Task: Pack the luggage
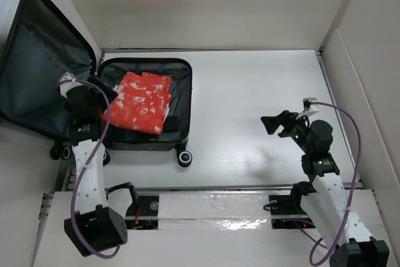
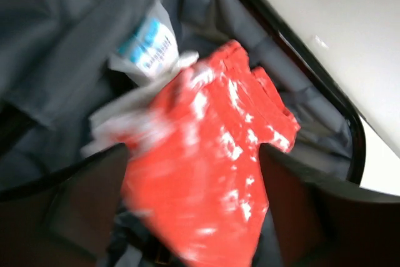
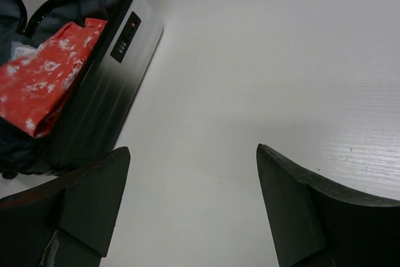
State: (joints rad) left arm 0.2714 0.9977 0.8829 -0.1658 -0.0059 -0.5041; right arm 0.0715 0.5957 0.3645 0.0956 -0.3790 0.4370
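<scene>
The luggage lies open at the table's left, its lid standing up at the far left with the dark grey lining showing. A red-and-white patterned soft packet lies in its base. My left gripper hovers over the packet's left edge. In the blurred left wrist view the jaws stand wide apart with the packet between and below them. A white pouch with a blue label lies beside it. My right gripper is open and empty above bare table.
The luggage's grey shell and the packet show at the right wrist view's left. Two wheels stick out at the luggage's near edge. White walls enclose the table at the back and right.
</scene>
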